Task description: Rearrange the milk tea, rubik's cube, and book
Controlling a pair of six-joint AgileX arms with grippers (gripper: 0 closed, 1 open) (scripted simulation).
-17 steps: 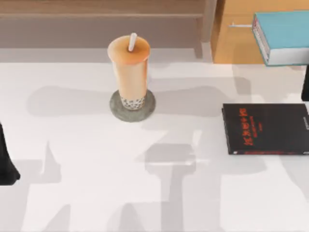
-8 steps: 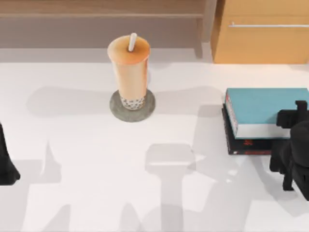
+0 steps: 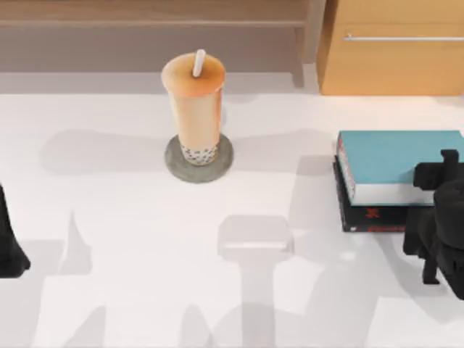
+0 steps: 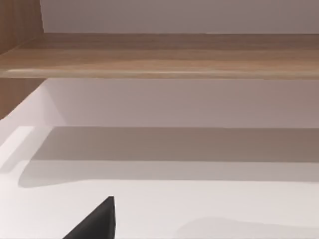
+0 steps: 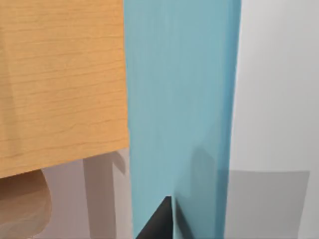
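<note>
Top view: white tabletop (image 3: 130, 239) with two stacked books at the right and a milk tea left of centre.

Largest is the tabletop, with a wooden drawer cabinet (image 3: 395, 47) along its far right edge. At the right, the book (image 3: 395, 156) with the teal cover is still held up at its near edge over a thin black book (image 3: 373, 216), whose near edge and red lettering peek out. The right gripper (image 3: 438, 217) sits over the stack's near right corner; whether its fingers are wide or narrow cannot be told. The left gripper (image 3: 9, 246) rests at the left edge, fingers likewise unclear. The milk tea (image 3: 194, 105) stands upright on a round grey coaster (image 3: 199, 159), well apart from the books.
</note>
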